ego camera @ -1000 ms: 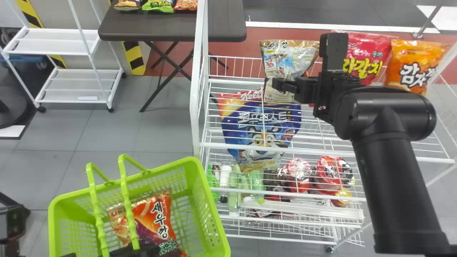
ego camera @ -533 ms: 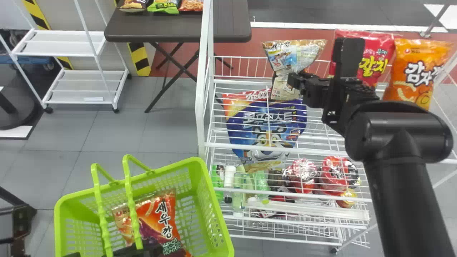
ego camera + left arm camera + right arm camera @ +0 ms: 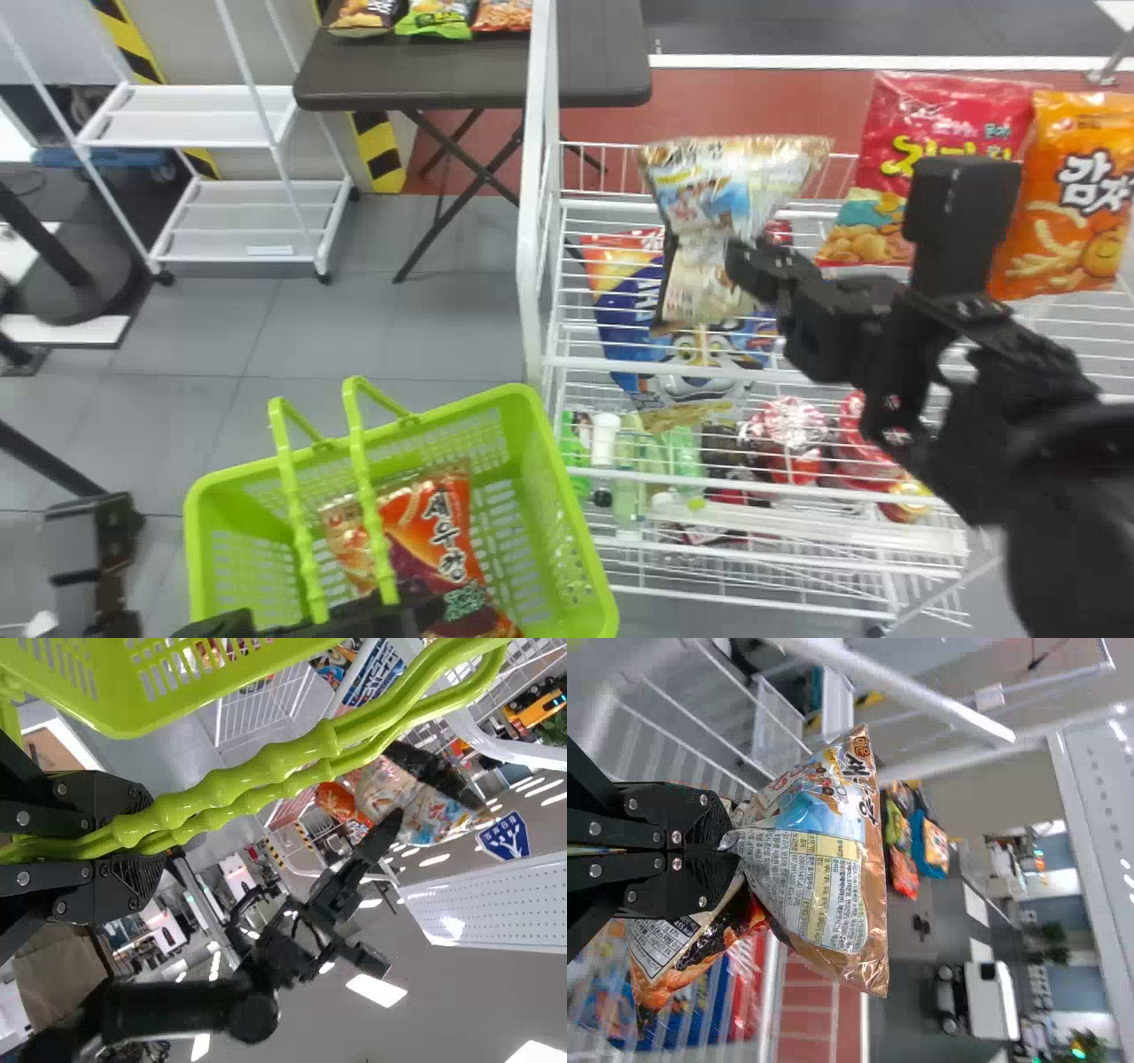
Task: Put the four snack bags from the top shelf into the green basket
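My right gripper (image 3: pixel 742 268) is over the shelf rack, shut on the pinched middle of a brown-and-silver snack bag (image 3: pixel 722 197). In the right wrist view the gripper (image 3: pixel 725 849) squeezes that bag (image 3: pixel 819 873), which bulges out on both sides of the fingers. A red bag (image 3: pixel 952 124) and an orange bag (image 3: pixel 1063 239) stand at the shelf's right. An orange-and-purple bag (image 3: pixel 447 545) lies inside the green basket (image 3: pixel 580 540). My left gripper (image 3: pixel 319 620) is at the basket's near side; in its wrist view, the gripper (image 3: pixel 137 840) is closed around both basket handles (image 3: pixel 239 784).
The rack's white left post (image 3: pixel 534 204) rises between basket and shelves. A blue cereal bag (image 3: pixel 633 310) is behind the top wires, with bottles (image 3: pixel 605 443) and cup-shaped packs (image 3: pixel 791 425) lower down. Behind stand a dark table (image 3: pixel 469 71) and a white cart (image 3: pixel 257 217).
The right gripper has drawn the held bag lower in the head view, toward the rack's front, uncovering more of the red bag. The whole scene has slid rightward in that view.
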{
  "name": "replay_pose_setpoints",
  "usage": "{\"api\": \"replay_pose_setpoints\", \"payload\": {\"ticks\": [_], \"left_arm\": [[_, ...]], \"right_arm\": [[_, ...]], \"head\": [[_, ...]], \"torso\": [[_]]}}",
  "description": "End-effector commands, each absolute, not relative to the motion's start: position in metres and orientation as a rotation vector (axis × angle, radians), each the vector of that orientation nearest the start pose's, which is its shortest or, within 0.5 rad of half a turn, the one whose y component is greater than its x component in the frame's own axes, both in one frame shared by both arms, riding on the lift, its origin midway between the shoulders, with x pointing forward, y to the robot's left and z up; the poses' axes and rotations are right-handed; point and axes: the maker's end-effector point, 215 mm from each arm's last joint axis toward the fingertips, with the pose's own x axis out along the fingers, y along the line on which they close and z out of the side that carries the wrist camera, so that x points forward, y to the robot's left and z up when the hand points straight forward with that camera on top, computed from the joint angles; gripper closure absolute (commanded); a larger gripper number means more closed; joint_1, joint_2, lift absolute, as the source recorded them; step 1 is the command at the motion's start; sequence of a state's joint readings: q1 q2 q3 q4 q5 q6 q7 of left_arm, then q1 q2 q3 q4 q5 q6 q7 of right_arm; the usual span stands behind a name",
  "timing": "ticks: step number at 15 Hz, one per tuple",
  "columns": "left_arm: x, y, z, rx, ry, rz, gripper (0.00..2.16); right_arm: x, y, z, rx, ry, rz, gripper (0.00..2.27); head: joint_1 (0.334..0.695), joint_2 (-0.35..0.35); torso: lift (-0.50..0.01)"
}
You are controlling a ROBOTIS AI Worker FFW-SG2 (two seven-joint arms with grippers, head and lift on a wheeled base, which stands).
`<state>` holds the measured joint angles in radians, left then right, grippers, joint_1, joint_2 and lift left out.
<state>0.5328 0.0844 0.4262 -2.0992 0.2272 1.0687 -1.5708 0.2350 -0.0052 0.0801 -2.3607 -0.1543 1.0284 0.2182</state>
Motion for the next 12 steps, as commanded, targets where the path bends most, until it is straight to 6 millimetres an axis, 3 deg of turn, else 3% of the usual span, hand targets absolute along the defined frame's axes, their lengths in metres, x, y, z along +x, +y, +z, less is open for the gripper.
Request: {"api": "replay_pose_setpoints", "payload": {"ticks": [1,3,4,6,10,11,12], "left_arm": [[0.230,0.174,-0.384,-0.853,0.672,-1.117,2.15],[0.230,0.174,-0.384,-0.854,0.673,-1.116,2.15],[0.229,0.173,-0.384,-0.854,0.673,-1.117,2.15],[0.228,0.174,-0.385,-0.857,0.677,-1.115,2.15],[0.227,0.176,-0.385,-0.858,0.677,-1.109,2.15],[0.227,0.176,-0.386,-0.859,0.678,-1.108,2.15],[0.227,0.176,-0.386,-0.859,0.678,-1.108,2.15]], "right_arm": [[0.397,-0.049,-0.348,0.190,0.605,0.540,2.25],[0.365,-0.005,-0.357,0.197,0.662,0.648,2.25],[0.349,0.016,-0.360,0.197,0.692,0.699,2.25],[0.319,0.046,-0.372,0.179,0.769,0.771,2.25],[0.281,0.071,-0.416,0.115,0.925,0.822,2.22],[0.277,0.075,-0.426,0.108,0.952,0.830,2.01],[0.273,0.077,-0.438,0.096,0.981,0.838,1.48]], "head": [[0.695,0.110],[0.695,0.172],[0.695,0.249],[0.695,0.328],[0.695,0.350],[0.695,0.350],[0.695,0.350]], "torso": [[0.000],[0.000],[0.000],[0.000],[0.000],[0.000],[0.000]]}}
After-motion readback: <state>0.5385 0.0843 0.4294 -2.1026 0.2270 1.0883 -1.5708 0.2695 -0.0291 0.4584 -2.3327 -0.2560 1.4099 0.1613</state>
